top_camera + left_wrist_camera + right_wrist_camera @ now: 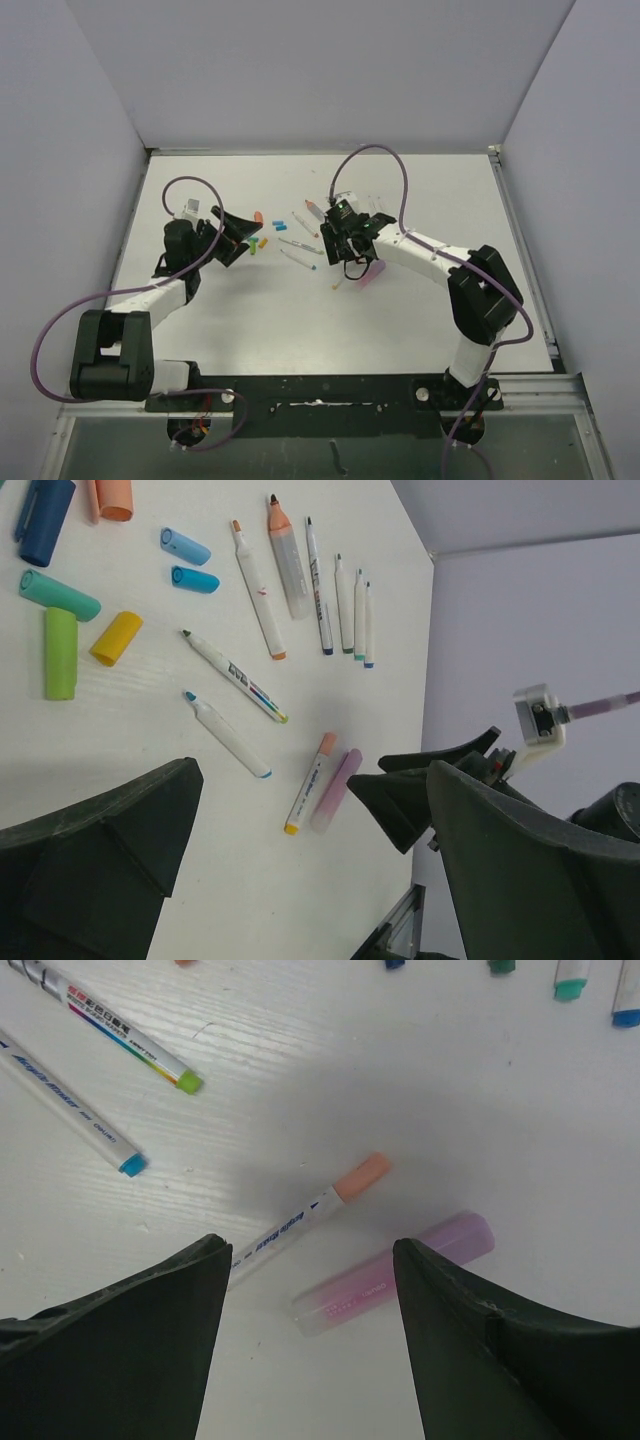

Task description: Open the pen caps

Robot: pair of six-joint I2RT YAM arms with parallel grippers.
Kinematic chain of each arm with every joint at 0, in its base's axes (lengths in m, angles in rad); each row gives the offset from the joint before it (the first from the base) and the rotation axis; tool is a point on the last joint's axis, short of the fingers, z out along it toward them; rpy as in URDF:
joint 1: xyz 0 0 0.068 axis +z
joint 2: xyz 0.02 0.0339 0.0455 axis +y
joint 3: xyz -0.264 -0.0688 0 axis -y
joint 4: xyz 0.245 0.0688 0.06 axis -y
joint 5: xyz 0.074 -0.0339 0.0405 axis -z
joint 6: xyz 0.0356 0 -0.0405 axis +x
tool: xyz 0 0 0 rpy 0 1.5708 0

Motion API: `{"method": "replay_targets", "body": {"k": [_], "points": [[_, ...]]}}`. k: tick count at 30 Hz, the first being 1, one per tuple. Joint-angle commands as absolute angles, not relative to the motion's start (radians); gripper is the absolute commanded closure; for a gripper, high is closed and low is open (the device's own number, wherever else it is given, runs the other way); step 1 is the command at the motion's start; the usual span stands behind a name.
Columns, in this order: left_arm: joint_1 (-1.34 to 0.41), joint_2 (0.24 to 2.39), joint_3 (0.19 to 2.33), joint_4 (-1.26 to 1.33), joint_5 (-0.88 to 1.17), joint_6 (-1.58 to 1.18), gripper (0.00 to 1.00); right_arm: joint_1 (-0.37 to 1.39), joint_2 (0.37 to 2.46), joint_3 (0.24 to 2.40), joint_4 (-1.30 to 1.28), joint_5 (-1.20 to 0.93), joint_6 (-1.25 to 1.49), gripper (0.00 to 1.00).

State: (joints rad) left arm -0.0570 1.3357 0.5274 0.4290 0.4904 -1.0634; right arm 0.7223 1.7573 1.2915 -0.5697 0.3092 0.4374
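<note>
Loose caps (117,638) (dark blue, peach, two blue, teal, green, yellow) lay clustered mid-desk by the left hand (312,770), already off. Bare pens (258,590) lay scattered just right of them. One thin pen (290,1225) looked like it still had a peach cap (362,1175) on. Beside it, nearly touching, lay a purple tube (395,1272). It was either a capped fat marker or just a cap; couldn't tell which.

The right hand (310,1250) hovered right over that pair, fingers spread, nothing held. The left hand was spread wide too and empty.

Step, as judged: between pens, with most caps done and one or two left. The next move probably called for one hand to pinch the thin pen's barrel and lift it, and the other to grip the peach cap and pull straight along the barrel. The pen lay flat, so the fingers would have to come right down to the desk (300,330). With the tube so close, they'd also have to straddle the pen alone without nudging the tube.

Room: everything sat mid-desk, well away from the edges. Walls (330,70) closed the back and both sides. There was bare desk between the pens and the arm bases, and more to the right, so lifting toward the near side looked safest. The far side of the pair was crowded with bare pens.
</note>
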Motion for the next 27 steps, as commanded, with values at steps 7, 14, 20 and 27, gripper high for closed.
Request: {"method": "replay_targets", "body": {"k": [7, 14, 20, 27], "points": [[-0.069, 1.302, 0.535, 0.443, 0.495, -1.051, 0.02, 0.665, 1.828, 1.255, -0.52, 0.202, 0.556, 0.33], [-0.069, 1.333, 0.54, 0.455, 0.5, -1.049, 0.02, 0.661, 1.85, 1.247, -0.503, 0.168, 0.558, 0.34], [-0.069, 1.35, 0.538, 0.465, 0.503, -1.051, 0.02, 0.661, 1.874, 1.234, -0.48, 0.124, 0.56, 0.36], [-0.069, 1.353, 0.537, 0.465, 0.502, -1.049, 0.02, 0.662, 1.885, 1.212, -0.459, 0.095, 0.554, 0.41]]}}
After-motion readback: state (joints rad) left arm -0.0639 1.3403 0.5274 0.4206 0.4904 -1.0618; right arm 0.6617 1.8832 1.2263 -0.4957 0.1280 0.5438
